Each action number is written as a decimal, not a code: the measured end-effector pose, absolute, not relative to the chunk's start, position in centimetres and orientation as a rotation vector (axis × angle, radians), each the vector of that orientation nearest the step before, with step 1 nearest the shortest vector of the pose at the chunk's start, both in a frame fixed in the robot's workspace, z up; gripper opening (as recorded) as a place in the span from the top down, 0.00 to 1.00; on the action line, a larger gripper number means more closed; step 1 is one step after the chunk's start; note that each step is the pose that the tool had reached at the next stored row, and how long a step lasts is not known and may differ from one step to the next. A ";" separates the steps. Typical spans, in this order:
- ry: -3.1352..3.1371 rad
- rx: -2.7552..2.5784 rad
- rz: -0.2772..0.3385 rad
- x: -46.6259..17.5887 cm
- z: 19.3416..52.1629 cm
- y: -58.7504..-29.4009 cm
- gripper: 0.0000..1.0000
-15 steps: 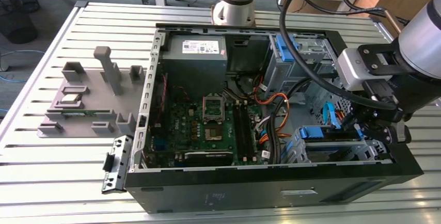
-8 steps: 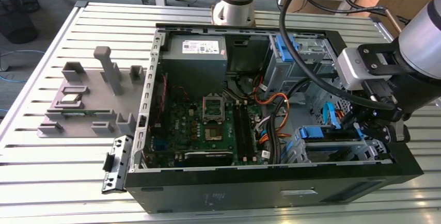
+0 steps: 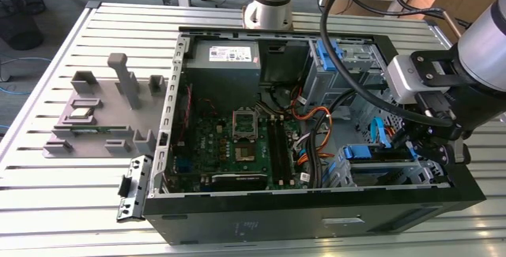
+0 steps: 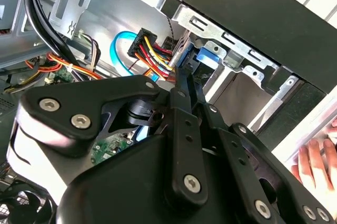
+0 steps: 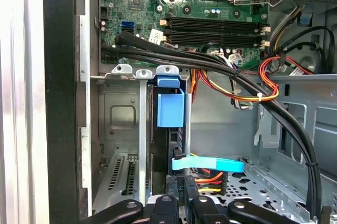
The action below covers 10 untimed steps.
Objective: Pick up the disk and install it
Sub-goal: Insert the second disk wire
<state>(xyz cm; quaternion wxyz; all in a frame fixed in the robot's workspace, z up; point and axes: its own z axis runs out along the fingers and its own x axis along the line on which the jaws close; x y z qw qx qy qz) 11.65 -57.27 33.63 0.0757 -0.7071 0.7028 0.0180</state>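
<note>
The disk (image 3: 366, 153) sits in the drive cage at the case's front corner on the exterior view's right, its blue rail showing on top. In the first wrist view the disk (image 5: 170, 106) stands edge-on in the cage slot, blue tab outward. My gripper (image 3: 421, 150) reaches down into the case right beside that cage. In the second wrist view the gripper (image 4: 180, 71) has its fingers drawn together, tips against the blue rail of the disk (image 4: 206, 57). Nothing is seen clamped between them.
The open computer case (image 3: 316, 206) lies on a slatted metal table. Power and data cables (image 5: 247, 89) cross the bay beside the cage. A bare blue bracket (image 3: 330, 52) sits in the far cage. A grey fixture rack (image 3: 103, 115) stands at the exterior view's left. A person's hand (image 4: 316, 163) rests outside the case.
</note>
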 end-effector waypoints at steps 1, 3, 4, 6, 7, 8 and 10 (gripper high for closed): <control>2.108 -2.120 0.054 11.6 33.6 -57.3 0.83; 2.109 -2.118 0.054 11.6 33.6 -57.3 0.83; 2.110 -2.117 0.054 11.6 33.6 -57.3 0.83; 2.112 -2.115 0.054 11.6 33.6 -57.3 0.83; 2.113 -2.114 0.054 11.6 33.6 -57.3 0.83; 2.114 -2.113 0.054 11.6 33.6 -57.4 0.83; 2.116 -2.111 0.054 11.6 33.6 -57.4 0.83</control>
